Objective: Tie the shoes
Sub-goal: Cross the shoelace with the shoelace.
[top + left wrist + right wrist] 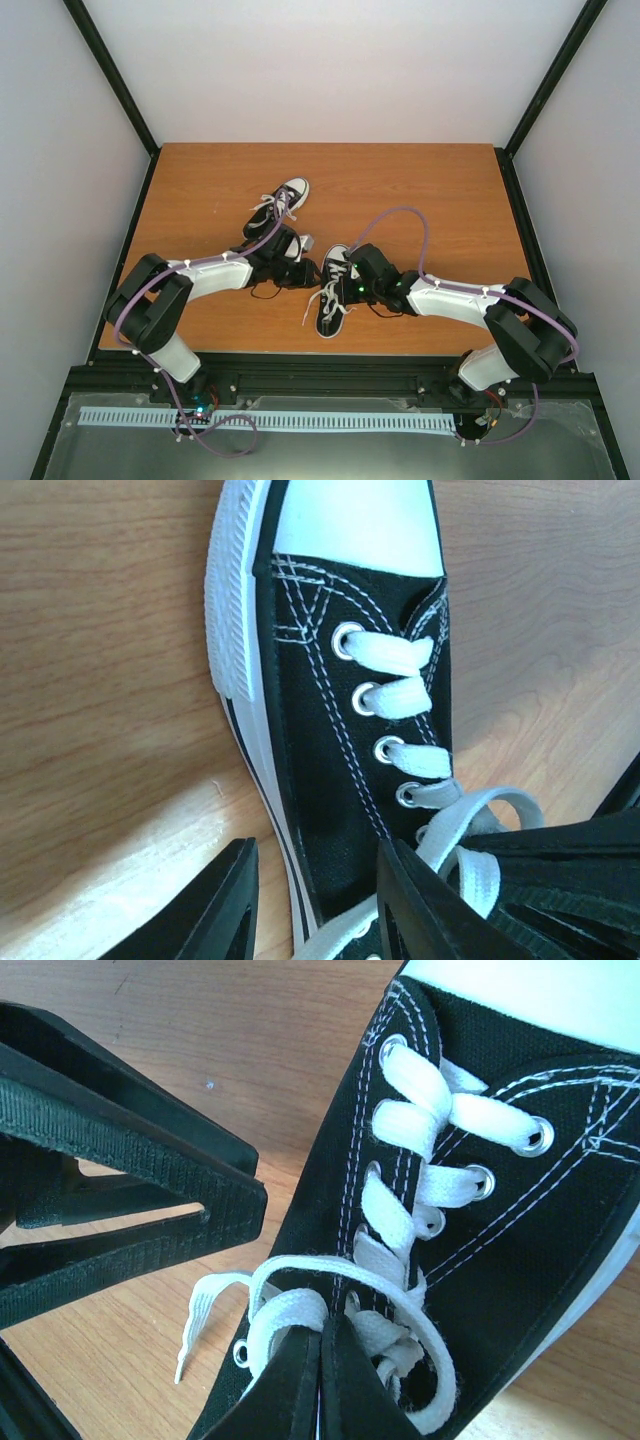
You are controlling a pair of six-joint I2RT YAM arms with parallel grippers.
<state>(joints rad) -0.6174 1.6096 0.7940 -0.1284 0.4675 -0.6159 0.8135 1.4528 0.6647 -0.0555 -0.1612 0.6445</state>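
Observation:
Two black sneakers with white toe caps lie on the wooden table. The far shoe (281, 207) lies partly under my left arm. The near shoe (329, 306) lies between both grippers and shows in the left wrist view (330, 730) and the right wrist view (520, 1230). My left gripper (311, 272) is open (315, 910), its jaws straddling the shoe's sole edge and side, one finger (425, 910) over the laces. My right gripper (346, 287) is shut (322, 1380) on a loop of the white lace (290, 1315). A loose lace end (200, 1315) hangs beside the shoe.
The wooden table (430, 190) is bounded by black frame rails (120, 90) and white walls. Purple cables (400, 212) arc over both arms. My left gripper's fingers (120, 1190) fill the left of the right wrist view, close to the lace.

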